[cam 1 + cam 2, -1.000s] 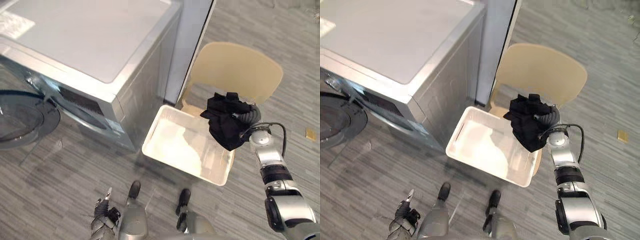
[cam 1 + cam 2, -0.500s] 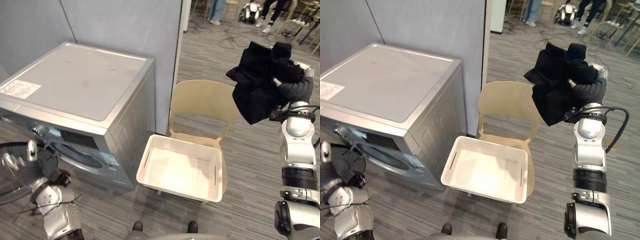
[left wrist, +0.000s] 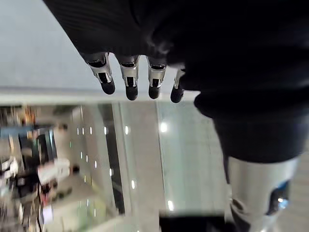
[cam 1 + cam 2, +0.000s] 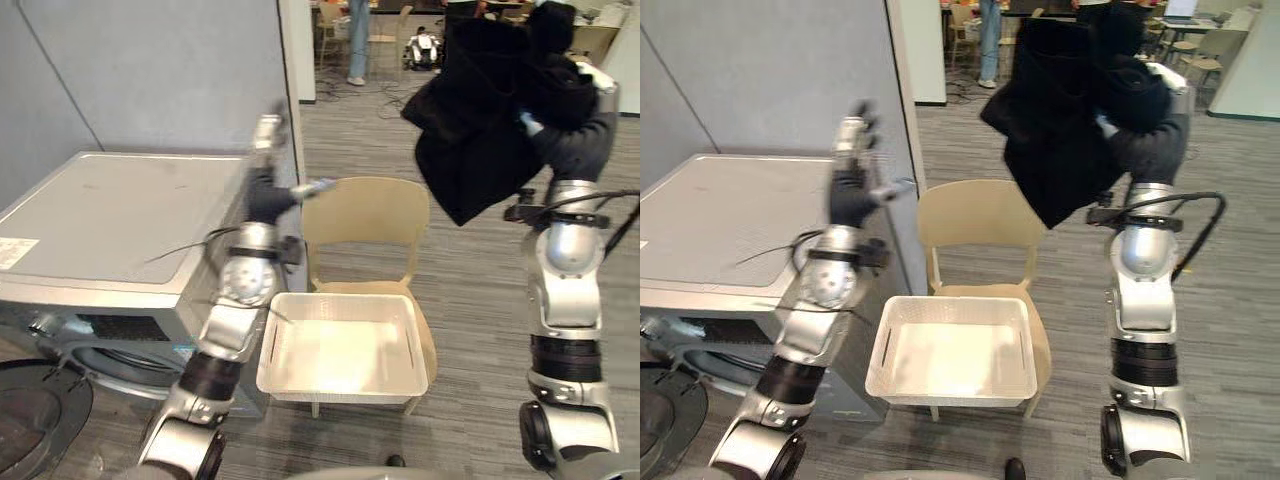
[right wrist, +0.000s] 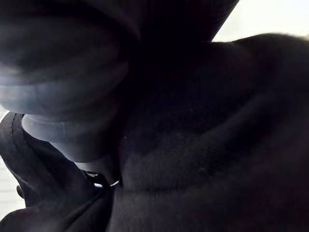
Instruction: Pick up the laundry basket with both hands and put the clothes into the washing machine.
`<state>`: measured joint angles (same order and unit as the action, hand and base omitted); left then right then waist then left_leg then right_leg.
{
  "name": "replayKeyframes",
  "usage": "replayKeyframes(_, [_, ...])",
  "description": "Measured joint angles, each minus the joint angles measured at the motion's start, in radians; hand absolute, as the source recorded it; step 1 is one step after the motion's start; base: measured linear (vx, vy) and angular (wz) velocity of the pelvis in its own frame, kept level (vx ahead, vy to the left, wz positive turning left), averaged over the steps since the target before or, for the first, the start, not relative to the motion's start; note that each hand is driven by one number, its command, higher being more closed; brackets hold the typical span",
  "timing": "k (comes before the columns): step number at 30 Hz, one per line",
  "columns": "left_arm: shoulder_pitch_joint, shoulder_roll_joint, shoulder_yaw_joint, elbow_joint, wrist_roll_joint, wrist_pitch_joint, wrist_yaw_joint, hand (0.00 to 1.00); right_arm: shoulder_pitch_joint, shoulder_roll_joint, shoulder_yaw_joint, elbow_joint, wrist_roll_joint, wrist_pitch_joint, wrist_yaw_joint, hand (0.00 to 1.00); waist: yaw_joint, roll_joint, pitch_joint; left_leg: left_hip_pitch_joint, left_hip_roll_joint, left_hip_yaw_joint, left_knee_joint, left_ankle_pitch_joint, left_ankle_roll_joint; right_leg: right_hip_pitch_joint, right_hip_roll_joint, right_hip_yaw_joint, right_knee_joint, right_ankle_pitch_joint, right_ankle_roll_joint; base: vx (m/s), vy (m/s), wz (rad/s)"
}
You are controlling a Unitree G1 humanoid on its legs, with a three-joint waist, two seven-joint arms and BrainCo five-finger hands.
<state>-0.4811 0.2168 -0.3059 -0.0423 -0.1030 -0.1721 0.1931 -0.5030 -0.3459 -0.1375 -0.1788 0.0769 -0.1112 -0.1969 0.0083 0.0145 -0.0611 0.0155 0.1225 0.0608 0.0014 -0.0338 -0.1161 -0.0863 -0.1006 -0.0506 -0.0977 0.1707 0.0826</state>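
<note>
My right hand (image 4: 585,100) is raised high in the upper right of the frame, closed round a black garment (image 4: 470,130). The cloth is bunched over the fingers, with a silver finger showing at the top, and the rest hangs loose below the grip. In its own wrist view I see dark fabric pressed right up against the hand. My left hand (image 4: 263,180) is up in the upper middle, above the washing machine (image 4: 110,215), with its fingers (image 3: 128,79) straight in a row and nothing in them. The white laundry basket (image 4: 340,385) sits on the seat of a beige chair (image 4: 365,215) at lower centre, just beside the machine. I can't make out any more clothes in it. The machine's door (image 4: 35,430) lies swung open at the lower left. I judge the garment to be light, soft and limp. It won't slip easily from a bunched grip, but the dangling part could catch on the door rim, so I'd feed that part into the drum first. The basket looks like stiff, light plastic. I'd take it by the slots in its two side walls, one hand on each.
</note>
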Motion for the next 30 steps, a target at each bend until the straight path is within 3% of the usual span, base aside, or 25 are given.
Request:
replayKeyframes(8, [-0.151, -0.041, -0.186, 0.213, -0.089, 0.022, -0.105, 0.0, -0.001, 0.087, 0.129, -0.016, 0.08, -0.017, 0.049, 1.0, -0.05, 0.02, 0.0, 0.001, -0.001, 0.026, -0.002, -0.004, 0.002, -0.015, 0.003, 0.027, 0.0, 0.013, 0.005, 0.0, -0.003, -0.1])
replayKeyframes(22, [-0.194, -0.055, -0.234, 0.192, -0.151, 0.038, -0.103, 0.0, 0.137, 0.105, 0.192, -0.084, 0.128, -0.046, 0.116, 1.0, -0.051, 0.03, -0.007, 0.003, -0.001, 0.026, -0.001, -0.006, 0.004, -0.014, 0.003, 0.029, 0.0, 0.013, 0.005, 0.0, -0.001, 0.0])
replayKeyframes(23, [-0.194, -0.055, -0.234, 0.188, -0.155, 0.038, -0.103, 1.0, 0.145, 0.105, 0.193, -0.086, 0.13, -0.05, 0.116, 1.0, -0.051, 0.032, -0.008, 0.003, -0.001, 0.026, -0.001, -0.006, 0.004, -0.013, 0.003, 0.029, 0.0, 0.013, 0.005, 0.0, 0.0, 0.0])
replayKeyframes(30, [-0.194, -0.025, -0.234, 0.108, -0.199, 0.043, -0.105, 1.0, 0.22, 0.106, 0.21, -0.133, 0.168, -0.088, 0.139, 1.0, -0.053, 0.035, -0.007, 0.012, -0.001, 0.027, -0.001, -0.007, 0.003, -0.005, 0.003, 0.028, 0.0, 0.008, 0.008, 0.0, 0.0, 0.0])
